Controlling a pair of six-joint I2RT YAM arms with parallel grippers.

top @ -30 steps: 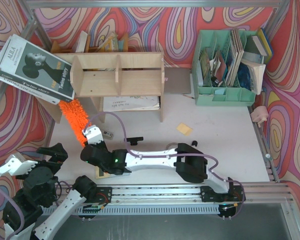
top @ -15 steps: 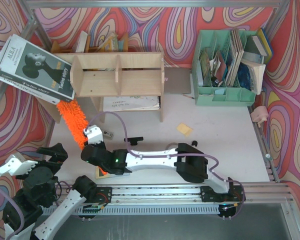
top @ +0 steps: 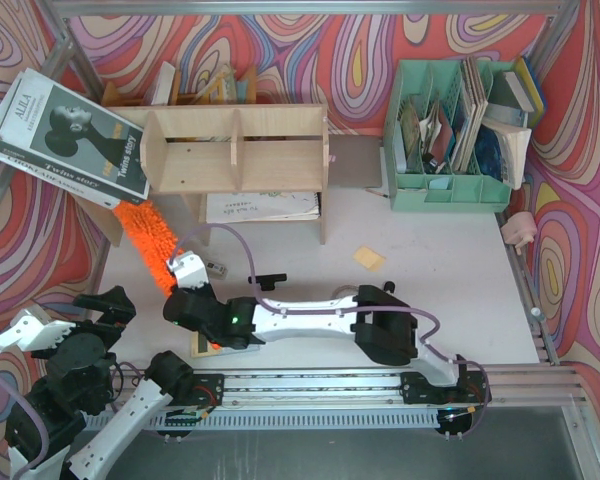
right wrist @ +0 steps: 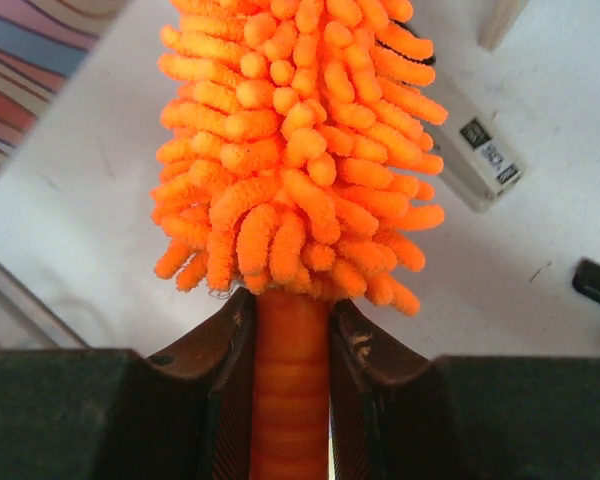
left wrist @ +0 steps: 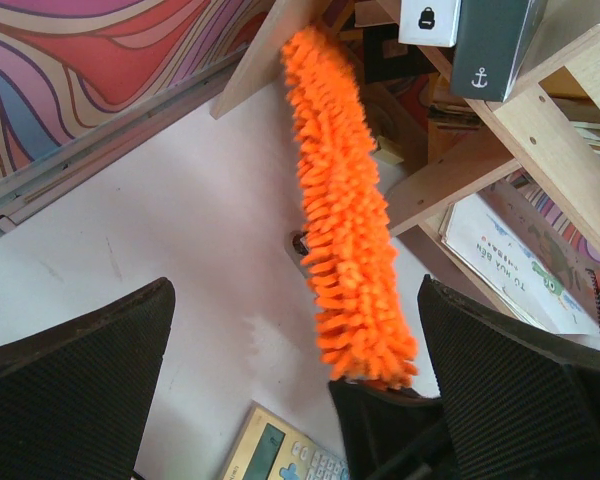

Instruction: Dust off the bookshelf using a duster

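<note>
The light plywood bookshelf [top: 235,150] stands at the back left, with books behind it. The orange fluffy duster [top: 148,238] slants from my right gripper [top: 185,275] up to the shelf's left leg, its tip under the shelf's left end. In the right wrist view the gripper [right wrist: 290,320] is shut on the duster's orange handle [right wrist: 290,390], just below the fluffy head [right wrist: 295,150]. My left gripper [top: 100,318] hangs open at the near left, holding nothing. Its wrist view shows the duster [left wrist: 345,230] between the wide fingers [left wrist: 80,390], and the bookshelf [left wrist: 540,130] beyond.
A large grey book [top: 65,140] leans at the shelf's left end. Papers [top: 260,207] lie under the shelf. A mint-green organizer [top: 450,130] stands at the back right. A calculator [left wrist: 280,455], a small white block [top: 215,267], a black piece [top: 270,278] and a yellow pad [top: 370,258] lie on the table.
The duster's head swung slightly left, then barely back right, under the shelf's left end. The right gripper barely shifted. The left arm has not moved.
</note>
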